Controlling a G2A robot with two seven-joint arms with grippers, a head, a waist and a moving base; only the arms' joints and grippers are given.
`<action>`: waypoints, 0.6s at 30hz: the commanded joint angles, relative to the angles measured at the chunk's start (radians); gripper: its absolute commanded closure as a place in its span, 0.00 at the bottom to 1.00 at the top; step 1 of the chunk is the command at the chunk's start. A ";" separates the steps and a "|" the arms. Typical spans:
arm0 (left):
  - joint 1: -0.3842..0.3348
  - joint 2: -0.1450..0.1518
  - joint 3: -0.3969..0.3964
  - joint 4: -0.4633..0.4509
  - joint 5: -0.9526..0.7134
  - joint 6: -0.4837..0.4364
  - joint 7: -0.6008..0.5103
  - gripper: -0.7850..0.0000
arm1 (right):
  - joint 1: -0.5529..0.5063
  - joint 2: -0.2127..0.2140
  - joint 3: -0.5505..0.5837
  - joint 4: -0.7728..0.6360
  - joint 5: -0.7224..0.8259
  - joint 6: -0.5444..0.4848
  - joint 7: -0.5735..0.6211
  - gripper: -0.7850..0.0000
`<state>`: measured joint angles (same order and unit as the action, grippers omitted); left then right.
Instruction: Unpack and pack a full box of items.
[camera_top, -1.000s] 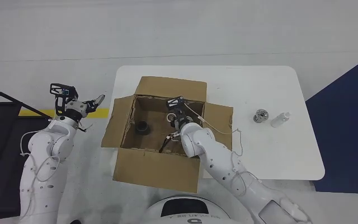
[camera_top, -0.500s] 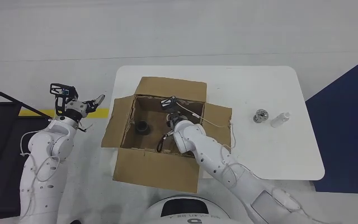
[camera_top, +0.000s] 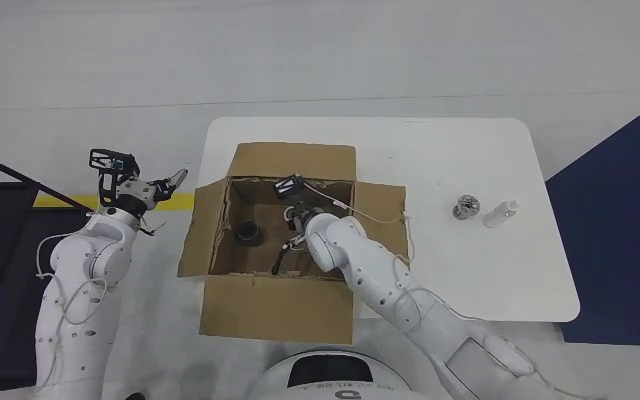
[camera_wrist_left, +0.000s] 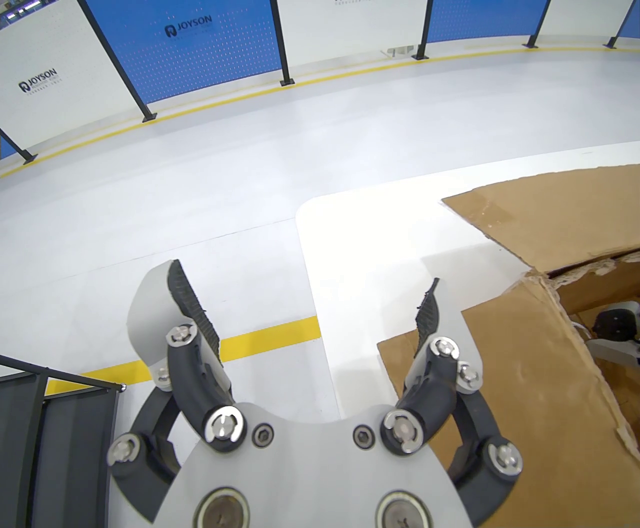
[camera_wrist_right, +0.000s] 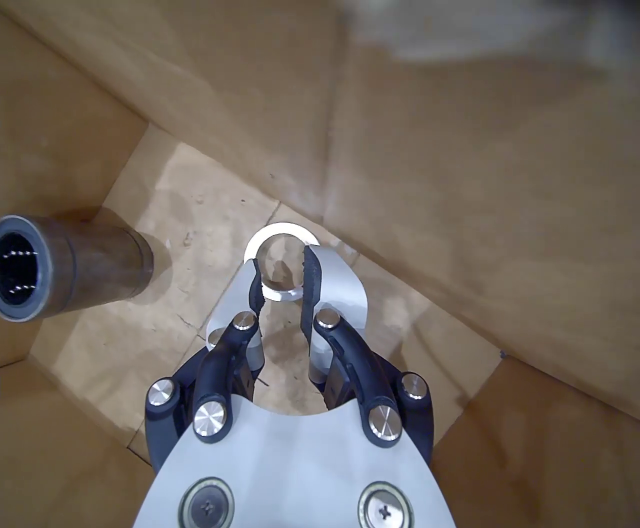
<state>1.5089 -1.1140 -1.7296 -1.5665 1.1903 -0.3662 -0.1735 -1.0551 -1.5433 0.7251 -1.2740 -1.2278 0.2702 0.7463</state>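
In the cardboard box (camera_top: 275, 305), the right gripper (camera_wrist_right: 281, 260) holds its part-open fingers around a metal ring (camera_wrist_right: 272, 234) low by the box floor, close to a wall. A dark cylinder (camera_wrist_right: 75, 265) stands apart from it in the box. On the table (camera_top: 480, 150) right of the box sit a small metal part (camera_top: 462, 207) and a white bottle (camera_top: 500, 212). The left gripper (camera_wrist_left: 304, 274) hangs spread and empty beyond the box's left flap. From above the right arm covers only part of the ring; the right wrist view shows the fingers still apart at it

Top camera looks down over the table (camera_top: 480, 150) and cardboard box (camera_top: 295, 158). Left wrist camera, off the left edge, shares the box flap (camera_wrist_left: 525, 380); right wrist camera, close inside, faces a metal ring (camera_wrist_right: 280, 230).
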 joint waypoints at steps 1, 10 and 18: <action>0.000 0.000 0.000 0.000 0.000 0.000 0.000 0.00 | -0.003 -0.001 0.000 -0.004 -0.015 -0.001 -0.016 0.81; 0.000 0.000 0.000 0.000 0.000 0.000 0.000 0.00 | 0.006 -0.021 -0.034 0.059 -0.074 0.031 -0.032 0.77; 0.000 0.000 0.000 0.000 0.000 0.000 0.000 0.00 | 0.026 -0.046 -0.053 0.118 -0.086 0.063 -0.038 0.76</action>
<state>1.5089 -1.1140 -1.7296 -1.5665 1.1903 -0.3662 -0.1735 -1.0301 -1.5876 0.6734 -1.1616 -1.3132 0.3319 0.7093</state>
